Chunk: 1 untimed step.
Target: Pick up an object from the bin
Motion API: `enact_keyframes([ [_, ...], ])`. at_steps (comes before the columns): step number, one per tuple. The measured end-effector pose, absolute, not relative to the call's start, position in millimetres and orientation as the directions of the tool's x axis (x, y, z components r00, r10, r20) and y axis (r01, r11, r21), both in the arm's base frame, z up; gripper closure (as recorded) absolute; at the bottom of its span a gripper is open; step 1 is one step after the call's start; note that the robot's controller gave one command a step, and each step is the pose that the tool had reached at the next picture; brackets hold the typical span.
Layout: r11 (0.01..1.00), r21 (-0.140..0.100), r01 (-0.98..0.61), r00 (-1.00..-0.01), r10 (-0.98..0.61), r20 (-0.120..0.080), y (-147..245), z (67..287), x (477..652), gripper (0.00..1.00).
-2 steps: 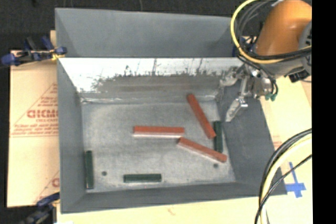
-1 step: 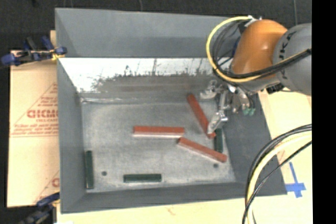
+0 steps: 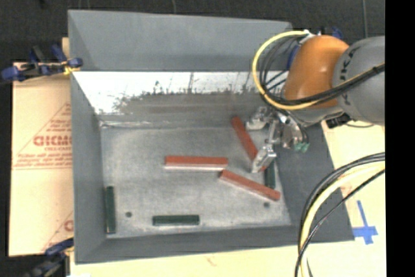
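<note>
Bin [image 3: 84, 159]: grey metal, sloped walls. Floor is bare at centre-left, so that's your open room.
Gripper [image 3: 267, 156]: low at the floor's right side, nr the right wall. Can't tell whether jaws are spread or pressed together.
Tilted red bar [image 3: 244, 135]: just left of gripper. It's the likeliest pick, I'd say; square up across its narrow width.
Slanted red bar [image 3: 249, 185]: below gripper, v. close to the short green bar [image 3: 270, 177]. Don't nip both.
Flat red bar [image 3: 196, 163]: mid-floor, right end almost touching the slanted red bar.
Edges: right wall is close, so lift straight up.
Far green bars: left green bar [image 3: 109, 209] and front green bar [image 3: 176, 220] hug the walls. Leave them.
</note>
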State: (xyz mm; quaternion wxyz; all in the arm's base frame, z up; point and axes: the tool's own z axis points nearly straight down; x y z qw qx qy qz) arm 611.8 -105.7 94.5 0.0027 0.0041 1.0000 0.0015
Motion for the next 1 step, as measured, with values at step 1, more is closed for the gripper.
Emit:
enact_keyframes([
  [1, 0.996, -0.001, 0.089, -0.996, 0.089, 0.005, -103.6, 78.7, 587.7, 1.00],
])
